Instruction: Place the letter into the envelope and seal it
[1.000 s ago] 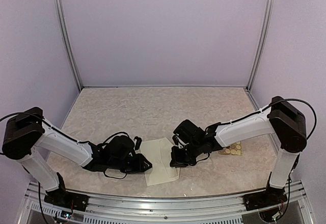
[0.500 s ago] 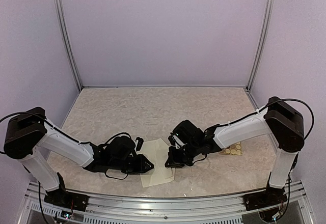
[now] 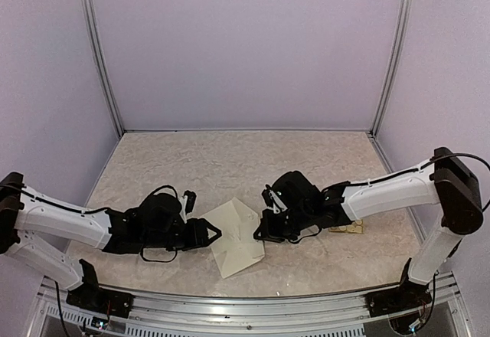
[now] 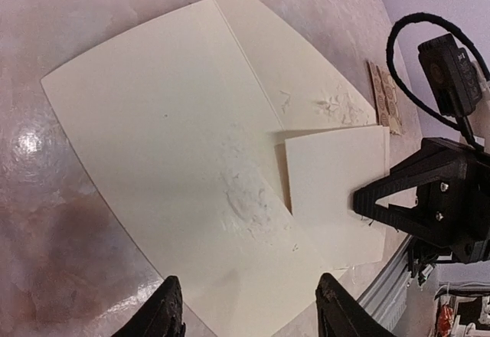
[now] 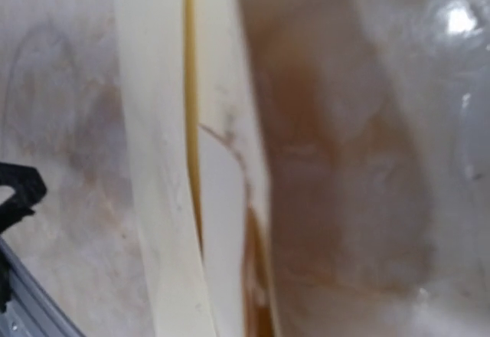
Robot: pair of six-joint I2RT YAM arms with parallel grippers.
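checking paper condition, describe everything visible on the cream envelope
The cream off-white paper envelope is held up above the marbled table, turned diagonally, with one straight fold line and scuffed rough patches mid-surface. A smaller cream panel overlaps one corner; flap or letter, I cannot tell. The closed right end effector touches that panel; the open left end effector straddles the near edge.
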